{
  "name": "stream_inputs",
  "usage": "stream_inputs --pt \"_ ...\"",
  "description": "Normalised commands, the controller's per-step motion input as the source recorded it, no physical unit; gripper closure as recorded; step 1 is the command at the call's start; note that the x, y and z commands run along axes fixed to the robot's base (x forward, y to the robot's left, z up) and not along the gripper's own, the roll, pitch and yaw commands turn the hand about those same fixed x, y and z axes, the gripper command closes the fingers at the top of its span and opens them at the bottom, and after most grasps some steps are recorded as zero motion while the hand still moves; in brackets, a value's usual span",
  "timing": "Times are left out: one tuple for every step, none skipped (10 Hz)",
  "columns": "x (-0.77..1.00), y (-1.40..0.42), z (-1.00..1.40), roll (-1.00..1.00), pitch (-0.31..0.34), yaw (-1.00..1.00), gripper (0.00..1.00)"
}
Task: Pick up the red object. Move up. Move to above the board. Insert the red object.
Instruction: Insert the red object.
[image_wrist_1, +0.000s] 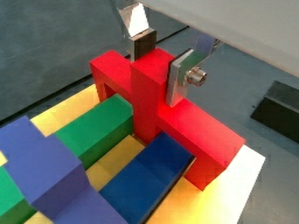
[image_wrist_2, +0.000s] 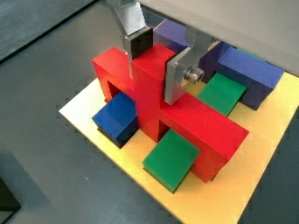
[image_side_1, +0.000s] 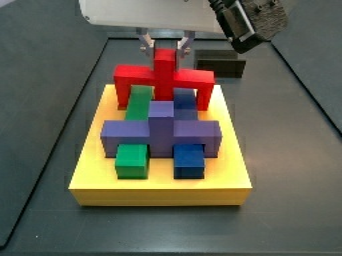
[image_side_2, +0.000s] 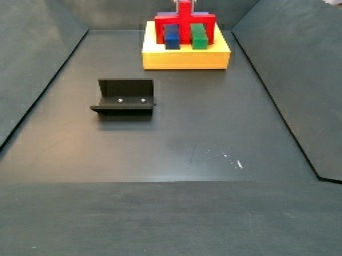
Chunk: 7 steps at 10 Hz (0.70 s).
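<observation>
Grey bench (image_side_2: 174, 130), bare but for the fixture (image_side_2: 124, 97) and a board of blocks. Yellow board (image_side_1: 163, 180) at the far end carries purple, green and blue blocks. Red cross-shaped piece (image_wrist_2: 176, 109) sits over the board among them; looks rigid, light, smooth-sided. End effector (image_wrist_2: 156, 59) pinches its upright spine, a sensible hold.

We are seeing a dark grey worktop (image_side_2: 174, 170) carrying two things, well apart: the yellow board (image_side_2: 186, 57) is sitting at its far end, and the fixture (image_side_2: 124, 97) is standing nearer the middle. The end effector (image_side_1: 166, 45) is hanging over the board.
</observation>
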Motion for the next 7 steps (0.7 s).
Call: stream_inputs --pt "0.08 0.0 -0.17 -0.06 0.0 0.13 1.0" --pt "0.03 0.11 -0.15 -0.11 0.0 0.05 1.0" --pt "0.0 0.19 -0.12 -0.17 0.0 0.0 1.0" --pt "0.0 0.18 -0.23 -0.23 -0.019 0.0 1.0" --pt "-0.02 0.16 -0.39 -0.27 -0.146 0.0 1.0" --pt "-0.05 0.01 -0.56 -0.22 -0.187 0.0 1.0" --pt "-0.09 -0.1 -0.5 -0.05 -0.204 0.06 1.0"
